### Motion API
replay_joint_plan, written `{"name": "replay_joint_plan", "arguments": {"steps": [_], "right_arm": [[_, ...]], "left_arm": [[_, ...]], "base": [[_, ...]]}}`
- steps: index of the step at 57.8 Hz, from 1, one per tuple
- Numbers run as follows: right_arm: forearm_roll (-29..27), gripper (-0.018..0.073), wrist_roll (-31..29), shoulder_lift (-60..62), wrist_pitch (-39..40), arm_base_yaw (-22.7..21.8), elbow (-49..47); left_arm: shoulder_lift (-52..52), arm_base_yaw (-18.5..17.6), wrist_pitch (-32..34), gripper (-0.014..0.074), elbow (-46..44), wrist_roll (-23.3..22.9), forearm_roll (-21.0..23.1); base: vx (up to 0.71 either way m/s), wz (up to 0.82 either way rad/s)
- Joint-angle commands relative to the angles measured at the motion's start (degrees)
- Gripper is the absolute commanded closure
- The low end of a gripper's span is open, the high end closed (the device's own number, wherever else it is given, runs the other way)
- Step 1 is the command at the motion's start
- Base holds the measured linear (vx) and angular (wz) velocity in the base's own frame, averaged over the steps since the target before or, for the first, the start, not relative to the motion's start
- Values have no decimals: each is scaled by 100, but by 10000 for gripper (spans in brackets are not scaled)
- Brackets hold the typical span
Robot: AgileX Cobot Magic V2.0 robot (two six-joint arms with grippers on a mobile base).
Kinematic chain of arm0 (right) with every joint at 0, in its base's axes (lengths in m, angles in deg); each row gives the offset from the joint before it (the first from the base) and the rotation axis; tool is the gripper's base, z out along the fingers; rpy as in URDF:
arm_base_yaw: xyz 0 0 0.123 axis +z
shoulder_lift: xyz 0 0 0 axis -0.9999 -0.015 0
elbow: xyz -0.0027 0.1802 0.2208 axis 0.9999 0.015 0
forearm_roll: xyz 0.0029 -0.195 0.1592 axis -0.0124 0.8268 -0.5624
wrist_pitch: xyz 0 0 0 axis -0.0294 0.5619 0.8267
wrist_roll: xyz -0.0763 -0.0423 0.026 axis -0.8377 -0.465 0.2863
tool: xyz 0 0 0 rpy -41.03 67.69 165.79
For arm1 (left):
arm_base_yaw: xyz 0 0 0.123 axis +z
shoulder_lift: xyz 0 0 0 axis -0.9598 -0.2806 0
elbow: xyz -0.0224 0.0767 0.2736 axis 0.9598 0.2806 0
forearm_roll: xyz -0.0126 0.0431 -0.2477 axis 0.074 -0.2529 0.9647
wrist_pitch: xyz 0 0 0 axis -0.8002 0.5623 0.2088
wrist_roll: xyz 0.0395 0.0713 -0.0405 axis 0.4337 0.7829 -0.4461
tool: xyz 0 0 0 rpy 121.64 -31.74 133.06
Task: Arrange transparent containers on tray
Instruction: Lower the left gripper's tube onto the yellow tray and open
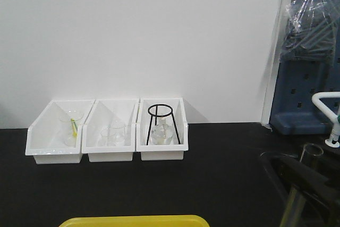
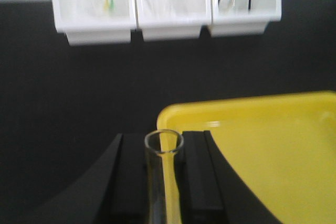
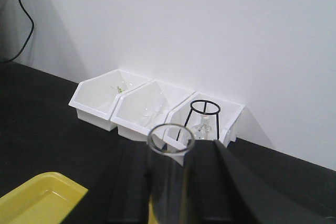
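At the tray's [image 2: 273, 161] left corner, your left gripper [image 2: 164, 139] is clamped on a tube [image 2: 157, 192], which lies along the fingers with its open rim pointing forward. That hold looks chosen so you can lay the glass flat inside the raised rim, where it should not roll off. Your right gripper [image 3: 170, 153] is clamped on a second tube [image 3: 168, 192] the same way. It waits above the dark surface [image 3: 31, 124], with the tray off to its left, probably to keep the two arms apart. The bins [image 1: 109, 131] at the wall hold other glassware.
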Motion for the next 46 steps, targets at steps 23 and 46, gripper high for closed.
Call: {"name": "replay_joint_plan", "arguments": {"steps": [23,46], "right_arm": [[49,571,-29,5,512,-5,-178],[49,571,-29,5,326,-5,-178]], "left_arm": [[-3557,-25,-831,600,-2109,749,1904],[-5121,-25,-451,599,-2327,1041,2156]], "base": [[0,0],[0,0]]}}
